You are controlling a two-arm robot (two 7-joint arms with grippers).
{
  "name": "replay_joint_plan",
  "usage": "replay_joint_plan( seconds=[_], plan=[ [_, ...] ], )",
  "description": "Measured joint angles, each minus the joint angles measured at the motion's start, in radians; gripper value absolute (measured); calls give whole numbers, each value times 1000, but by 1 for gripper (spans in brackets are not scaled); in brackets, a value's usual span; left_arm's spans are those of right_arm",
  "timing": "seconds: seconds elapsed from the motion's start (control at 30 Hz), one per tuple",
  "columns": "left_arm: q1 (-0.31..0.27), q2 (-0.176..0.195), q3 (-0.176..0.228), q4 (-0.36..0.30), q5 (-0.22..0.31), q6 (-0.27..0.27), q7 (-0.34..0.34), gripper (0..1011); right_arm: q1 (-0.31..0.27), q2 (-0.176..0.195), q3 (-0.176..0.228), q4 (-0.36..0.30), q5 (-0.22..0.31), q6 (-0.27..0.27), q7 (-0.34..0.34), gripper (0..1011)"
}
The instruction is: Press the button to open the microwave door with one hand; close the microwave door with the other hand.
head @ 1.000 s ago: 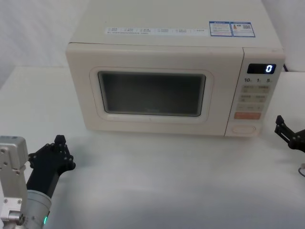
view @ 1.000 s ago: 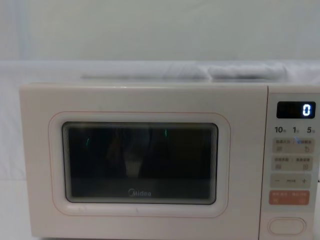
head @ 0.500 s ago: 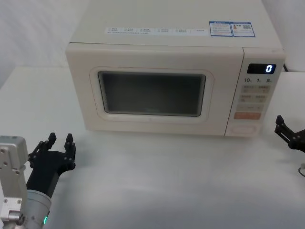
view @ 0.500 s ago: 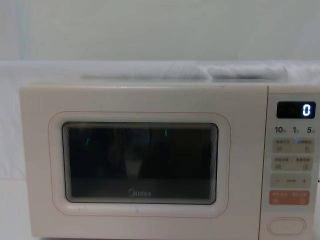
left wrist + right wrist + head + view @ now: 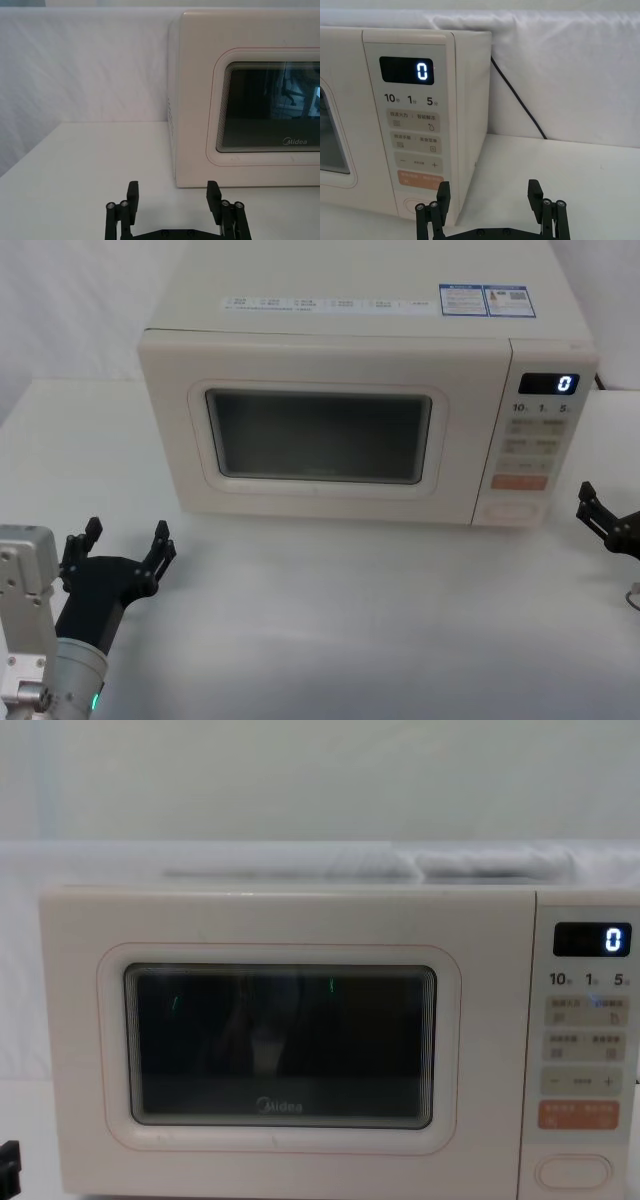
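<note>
**Both pincers spread, microwave door shut**

While the microwave door [image 5: 320, 435] sits flush with the cream body, its dark window faces the robot and the grey "Midea" logo [image 5: 279, 1106] shows along the window's lower edge. The microwave stands on a white surface [image 5: 350, 620], toward the back and centre of it. To the right of the door runs the narrow control panel [image 5: 537, 445], with a black display [image 5: 548, 384] reading 0 at its top. At the panel's foot lies the button [image 5: 511, 509], a wide cream pill shape just under the orange key [image 5: 519, 482]; nothing touches it.

The left pincer [image 5: 118, 545] hovers low over the surface, in front of the microwave's left corner and well apart from it, its fingers spread wide and holding nothing. In the left wrist view the left pincer [image 5: 172, 192] points at the door's left edge.

The right pincer [image 5: 592, 508] sits at the surface's right side, just beside the microwave's lower right corner and near the button without contact. In the right wrist view its fingers [image 5: 443, 192] stand spread and empty. A black cable [image 5: 517, 100] runs down behind the microwave's right side.
</note>
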Motion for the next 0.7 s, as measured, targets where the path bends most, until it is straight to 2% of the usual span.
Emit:
replay_joint_plan(
  seconds=[0.17,0.7],
  plan=[
    [0,0,0,0,0,0,0,1001,0,0,0,0,0,0,0,1002],
    [0,0,0,0,0,0,0,1001,0,0,0,0,0,0,0,1002]
  ],
)
